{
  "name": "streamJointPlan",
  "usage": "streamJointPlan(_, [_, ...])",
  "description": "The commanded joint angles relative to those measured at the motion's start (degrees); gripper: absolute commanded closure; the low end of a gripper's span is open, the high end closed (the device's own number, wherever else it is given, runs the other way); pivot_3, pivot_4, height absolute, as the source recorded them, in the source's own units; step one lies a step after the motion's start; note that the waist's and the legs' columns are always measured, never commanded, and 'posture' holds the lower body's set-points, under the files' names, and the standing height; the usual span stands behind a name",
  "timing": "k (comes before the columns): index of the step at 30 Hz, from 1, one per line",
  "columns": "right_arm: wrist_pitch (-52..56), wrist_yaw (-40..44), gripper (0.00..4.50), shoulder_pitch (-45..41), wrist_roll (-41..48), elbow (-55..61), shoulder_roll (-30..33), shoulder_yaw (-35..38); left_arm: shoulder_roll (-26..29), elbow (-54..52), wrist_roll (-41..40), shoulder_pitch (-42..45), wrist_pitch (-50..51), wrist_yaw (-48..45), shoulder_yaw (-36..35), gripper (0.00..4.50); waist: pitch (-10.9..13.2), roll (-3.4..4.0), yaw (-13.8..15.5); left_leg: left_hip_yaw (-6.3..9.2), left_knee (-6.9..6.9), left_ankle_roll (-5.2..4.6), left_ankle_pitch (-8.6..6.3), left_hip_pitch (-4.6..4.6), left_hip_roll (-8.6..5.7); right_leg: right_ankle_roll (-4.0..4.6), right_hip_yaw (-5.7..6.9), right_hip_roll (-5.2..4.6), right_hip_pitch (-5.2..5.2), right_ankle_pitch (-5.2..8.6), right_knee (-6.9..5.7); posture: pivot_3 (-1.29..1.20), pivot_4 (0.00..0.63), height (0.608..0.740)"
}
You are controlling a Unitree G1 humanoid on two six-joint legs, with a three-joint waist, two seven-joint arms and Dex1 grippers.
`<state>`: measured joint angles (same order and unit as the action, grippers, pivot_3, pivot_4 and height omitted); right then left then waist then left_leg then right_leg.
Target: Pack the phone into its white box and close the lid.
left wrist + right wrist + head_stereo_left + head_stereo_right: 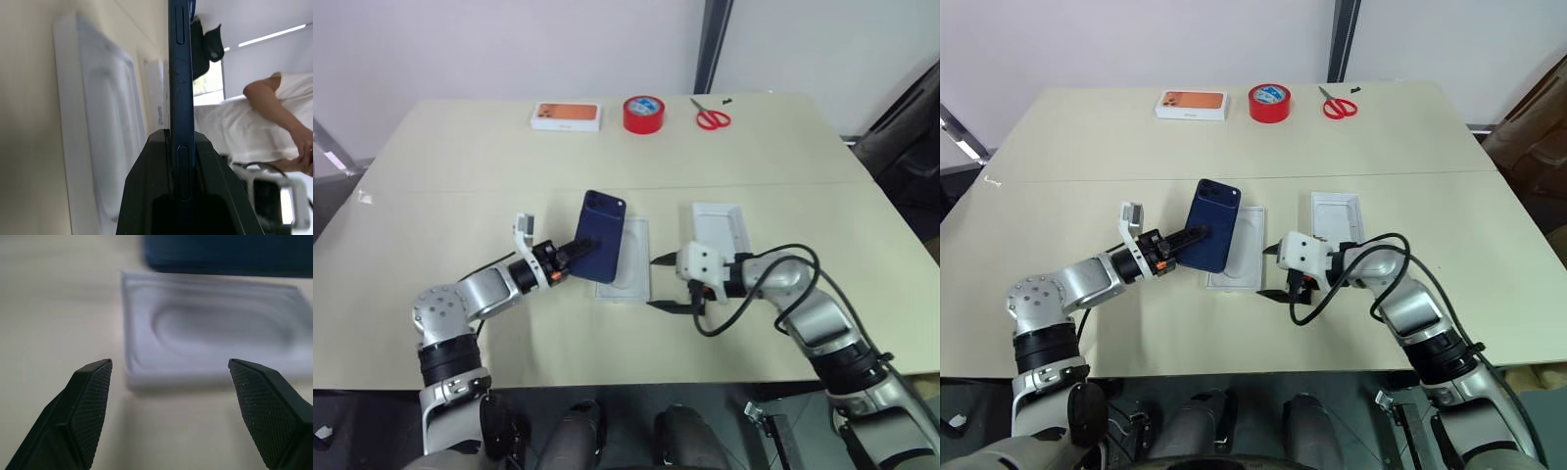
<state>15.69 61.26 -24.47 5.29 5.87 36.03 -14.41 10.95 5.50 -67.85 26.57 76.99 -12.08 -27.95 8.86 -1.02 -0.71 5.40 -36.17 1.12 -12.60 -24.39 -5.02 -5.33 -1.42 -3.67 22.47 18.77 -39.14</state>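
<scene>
Black fingers of the left gripper [570, 255] pinch the phone [601, 235], held nearly flat above a white tray with an oblong recess [628, 262]. Right gripper [664, 283] stands open, empty, just beside that tray. Nothing is packed yet. Another white tray [718, 227] lies beyond; box or lid, I cannot tell.

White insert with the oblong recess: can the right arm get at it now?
Probably yes: the right gripper is open, facing the white moulded insert, with bare table between. The dark blue phone overhangs much of its left side.
</scene>
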Motion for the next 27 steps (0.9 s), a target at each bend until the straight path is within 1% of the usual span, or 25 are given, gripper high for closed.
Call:
streamJointPlan(1, [-2.2,-0.5,0.53,-0.1,0.2,-1.5,1.4,2.3,-0.1,-2.2,-0.3,-0.1,-1.4,-0.2,1.3,4.5,0.0,0.0,0.0,0.0,0.0,0.0,0.0,0.0,0.0,0.0,0.0,0.0,-0.01,0.0,0.0,0.0,0.15,0.734])
streamJointPlan(3, [-2.6,-0.9,0.53,-0.3,0.1,-2.0,1.2,2.3,0.2,-2.3,0.0,-0.3,-1.6,-0.4,2.1,4.5,0.0,0.0,0.0,-0.02,0.0,0.0,0.0,0.0,0.0,0.0,-0.02,0.0,0.0,0.0,0.0,0.0,0.15,0.734])
streamJointPlan(5, [-3.0,-1.3,0.49,-0.5,0.0,-2.5,0.9,2.1,0.5,-2.0,0.2,-0.3,-1.9,-0.6,2.5,3.51,0.0,0.0,0.0,-0.03,0.0,0.0,0.0,0.0,0.0,0.0,-0.02,0.0,0.01,0.0,0.0,0.0,0.15,0.734])
streamJointPlan(7, [-3.1,-1.6,0.49,-0.7,-0.2,-3.1,0.6,2.0,0.8,-2.1,0.2,-0.4,-1.8,-0.7,3.1,2.72,0.0,0.0,0.0,-0.03,-0.01,0.0,0.0,0.0,0.0,0.0,-0.02,0.0,0.0,0.0,0.0,0.0,0.15,0.734])
streamJointPlan(10, [-3.5,-2.0,0.49,-1.3,-0.5,-4.3,0.4,1.9,1.4,-3.1,0.1,-0.6,-1.4,-1.2,4.3,1.22,0.0,0.0,0.1,-0.03,-0.02,0.0,0.0,0.0,0.0,0.0,-0.02,-0.01,-0.02,0.0,0.01,0.0,0.15,0.734])
streamJointPlan(17, [-5.1,-2.8,0.49,-2.6,-1.3,-6.7,-0.7,1.3,2.0,-6.0,-2.0,-1.0,-0.4,-0.8,4.8,1.22,0.0,0.0,0.1,-0.03,-0.03,0.0,0.0,0.0,0.0,0.0,-0.02,-0.01,-0.02,0.0,0.01,0.0,0.15,0.734])
streamJointPlan(25, [-6.4,-2.9,0.49,-3.8,-2.2,-8.7,-2.1,1.1,3.9,-8.9,-4.2,-2.6,1.3,-0.3,4.9,1.22,0.0,0.0,0.1,-0.03,-0.04,0.0,0.0,0.0,0.0,0.0,-0.01,0.0,-0.03,0.0,0.02,0.0,0.15,0.734])
streamJointPlan(27, [-6.6,-2.9,0.49,-4.0,-2.3,-9.1,-2.2,1.2,5.1,-9.4,-3.5,-2.9,1.3,-0.8,5.5,1.22,0.0,0.0,0.1,-0.03,-0.04,0.0,0.0,0.0,0.0,0.0,-0.01,0.0,-0.02,0.0,0.01,0.0,0.15,0.734])
